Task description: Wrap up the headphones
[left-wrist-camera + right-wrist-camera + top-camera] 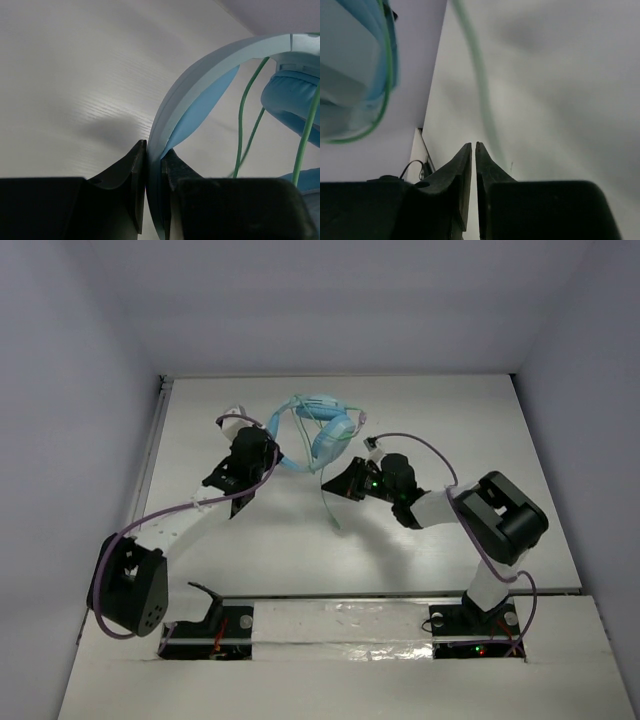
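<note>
The light blue headphones (325,430) are near the middle of the table, towards the back, and look lifted off it. My left gripper (272,458) is shut on their curved headband (200,75), which runs between the two fingers in the left wrist view. An ear cup (292,102) shows at the right of that view. The thin pale green cord (328,502) trails from the cups towards the front. My right gripper (336,483) is shut and empty right next to the cord. In the right wrist view the cord (480,75) passes just right of the fingertips (485,156), not between them.
Purple robot cables (420,445) loop over both arms. The white table (450,530) is walled in at the back and sides. The arm bases sit on a raised strip (330,625) at the near edge.
</note>
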